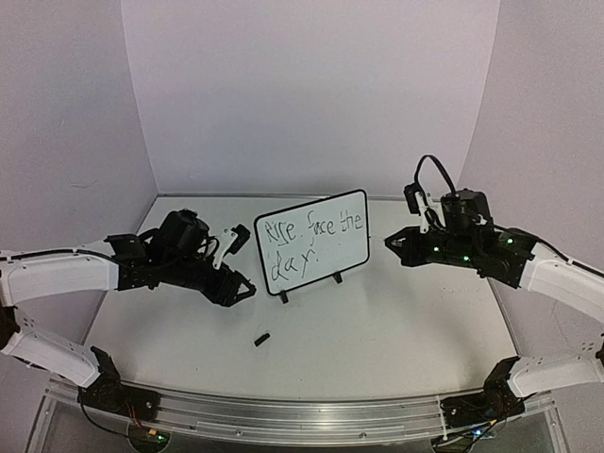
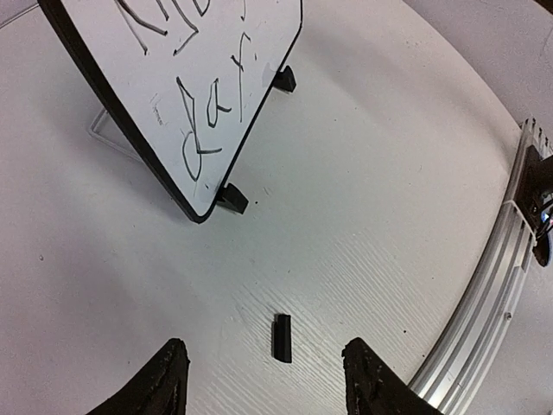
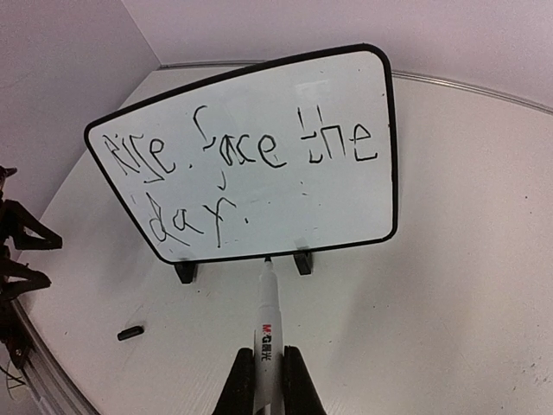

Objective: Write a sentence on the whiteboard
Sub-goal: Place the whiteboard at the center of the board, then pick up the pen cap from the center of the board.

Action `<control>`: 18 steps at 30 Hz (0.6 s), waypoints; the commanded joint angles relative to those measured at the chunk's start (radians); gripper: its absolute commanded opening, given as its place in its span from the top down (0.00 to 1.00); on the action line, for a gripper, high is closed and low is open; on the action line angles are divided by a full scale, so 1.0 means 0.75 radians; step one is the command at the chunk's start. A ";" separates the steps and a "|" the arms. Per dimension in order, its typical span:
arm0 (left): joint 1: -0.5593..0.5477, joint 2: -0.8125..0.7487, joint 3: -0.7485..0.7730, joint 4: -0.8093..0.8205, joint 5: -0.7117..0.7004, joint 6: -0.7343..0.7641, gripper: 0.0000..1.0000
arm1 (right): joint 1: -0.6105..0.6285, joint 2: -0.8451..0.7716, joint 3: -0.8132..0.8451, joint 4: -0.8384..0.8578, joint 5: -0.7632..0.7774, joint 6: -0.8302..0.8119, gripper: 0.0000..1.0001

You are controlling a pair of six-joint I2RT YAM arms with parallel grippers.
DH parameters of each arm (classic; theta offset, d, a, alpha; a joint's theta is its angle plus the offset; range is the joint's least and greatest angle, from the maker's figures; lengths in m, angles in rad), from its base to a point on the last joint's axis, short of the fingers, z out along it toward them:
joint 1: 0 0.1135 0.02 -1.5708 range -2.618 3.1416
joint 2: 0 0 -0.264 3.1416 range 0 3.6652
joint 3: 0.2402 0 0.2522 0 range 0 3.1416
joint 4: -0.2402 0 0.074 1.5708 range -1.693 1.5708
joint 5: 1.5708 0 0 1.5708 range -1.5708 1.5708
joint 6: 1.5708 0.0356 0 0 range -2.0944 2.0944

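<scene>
on the white worktop (image 1: 396, 330) the whiteboard (image 3: 346, 207) stands tilted to show its sentence (image 3: 251, 149), right jaws clenching the marker (image 3: 266, 322) tip-first, left jaws released over the cap (image 2: 282, 336)

The whiteboard (image 1: 313, 243) stands on the table (image 1: 396, 321), a small piece (image 1: 261, 338) lying before its left foot.

Plain pale walls (image 1: 311, 85) on three sides; white table (image 1: 377, 330); aluminium rail (image 1: 311, 415) along near edge; soft even light

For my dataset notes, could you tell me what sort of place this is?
Likely a lab robot test cell: plain white backdrop walls, a white table with an aluminium rail, and a small whiteboard.
</scene>
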 commanded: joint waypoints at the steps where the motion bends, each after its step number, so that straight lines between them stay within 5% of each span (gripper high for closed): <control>1: -0.155 -0.015 -0.039 0.068 -0.280 -0.177 0.39 | -0.004 -0.086 0.031 -0.055 -0.029 0.021 1.00; 8: -0.355 0.137 -0.093 0.095 -0.416 -0.289 0.48 | -0.004 -0.150 -0.005 -0.082 -0.054 0.052 1.00; 18: -0.391 0.330 -0.092 0.115 -0.434 -0.295 0.59 | -0.004 -0.143 -0.034 -0.083 -0.069 0.074 1.00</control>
